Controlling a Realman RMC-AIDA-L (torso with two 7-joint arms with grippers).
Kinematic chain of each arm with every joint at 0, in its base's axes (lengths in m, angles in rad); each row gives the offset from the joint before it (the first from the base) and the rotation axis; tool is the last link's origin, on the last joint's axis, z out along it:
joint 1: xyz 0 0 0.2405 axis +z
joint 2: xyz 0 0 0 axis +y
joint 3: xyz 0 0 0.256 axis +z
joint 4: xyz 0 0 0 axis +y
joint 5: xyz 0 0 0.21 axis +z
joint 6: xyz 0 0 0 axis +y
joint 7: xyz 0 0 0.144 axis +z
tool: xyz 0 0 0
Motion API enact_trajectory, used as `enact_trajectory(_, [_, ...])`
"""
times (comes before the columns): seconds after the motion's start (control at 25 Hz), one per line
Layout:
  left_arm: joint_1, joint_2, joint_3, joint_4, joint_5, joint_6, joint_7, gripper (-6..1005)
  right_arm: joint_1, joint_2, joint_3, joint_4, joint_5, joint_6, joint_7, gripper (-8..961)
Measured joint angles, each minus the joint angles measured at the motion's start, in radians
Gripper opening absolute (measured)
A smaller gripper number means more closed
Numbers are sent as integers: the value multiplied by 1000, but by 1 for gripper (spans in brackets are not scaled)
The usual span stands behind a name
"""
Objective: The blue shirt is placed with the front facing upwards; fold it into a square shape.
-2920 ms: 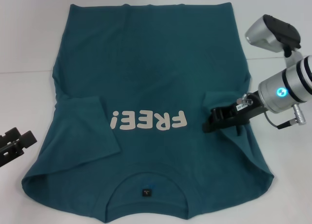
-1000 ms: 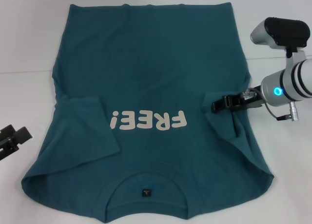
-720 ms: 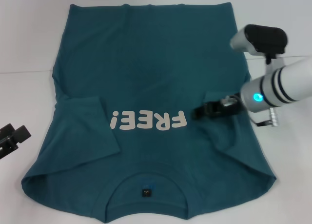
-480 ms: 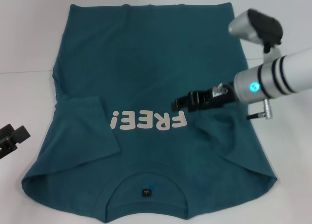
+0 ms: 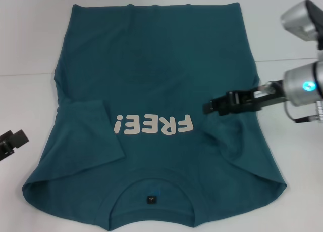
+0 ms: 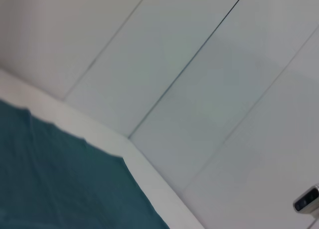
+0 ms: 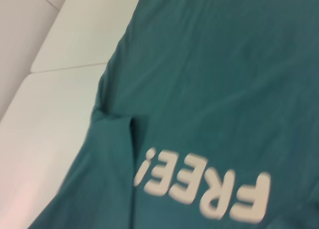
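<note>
Sleeves lie folded inward on the blue shirt, spread flat beneath the right gripper, which hovers just beside its right sleeve, whether clamped unclear. Left gripper is parked well off, state unclear.

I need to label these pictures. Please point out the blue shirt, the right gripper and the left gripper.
blue shirt [image 5: 151, 70]: head view, plain cloth above the letters.
right gripper [image 5: 206, 108]: head view, fingertips over the folded right sleeve.
left gripper [image 5: 17, 138]: head view, fingertip end, at the table's left edge.
</note>
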Motion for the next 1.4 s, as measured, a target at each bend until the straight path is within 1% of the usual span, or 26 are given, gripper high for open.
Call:
enact_trajectory(0.08, [-1, 13, 4, 12, 10, 21, -68, 926, -7, -25, 37, -6, 7, -90, -9, 581])
enact_trajectory(0.12, [-1, 17, 4, 25, 13, 31, -111, 926, -9, -43, 61, -6, 16, -168, -16, 580])
enact_trajectory(0.16, [-1, 21, 2, 40, 17, 38, -165, 926, -9, -43, 61, -6, 16, -168, -16, 579])
enact_trajectory(0.24, [1, 26, 0, 64, 30, 41, -259, 926, -13, -64, 86, -8, 24, -258, -19, 578])
enact_trajectory(0.28, [1, 28, 1, 76, 48, 41, -325, 926, -16, -67, 90, -8, 24, -275, -19, 577])
enact_trajectory(0.4, [-7, 36, 5, 92, 124, 37, -449, 926, -25, -69, 93, -6, 24, -288, -19, 575])
enact_trajectory(0.48, [-14, 39, 5, 93, 175, 34, -493, 926, -34, -69, 96, -2, 24, -291, -19, 574])
enact_trajectory(0.6, [-20, 41, 5, 93, 220, 22, -538, 926, -45, -65, 100, -2, 25, -291, -20, 572])
enact_trajectory(0.8, [-40, 50, 8, 83, 318, -53, -594, 926, -55, -60, 102, -3, 25, -280, -28, 568])
enact_trajectory(0.92, [-52, 52, 12, 68, 356, -99, -602, 926, -59, -54, 106, -4, 25, -273, -35, 566])
enact_trajectory(1.04, [-56, 52, 47, 57, 366, -160, -584, 926, -61, -53, 117, 1, 25, -269, -48, 564])
enact_trajectory(1.24, [-62, 46, 99, 54, 369, -225, -494, 926, -65, -53, 134, 2, 25, -267, -52, 560])
enact_trajectory(1.4, [-61, 38, 130, 53, 371, -288, -477, 925, -71, -53, 143, 2, 25, -267, -53, 557])
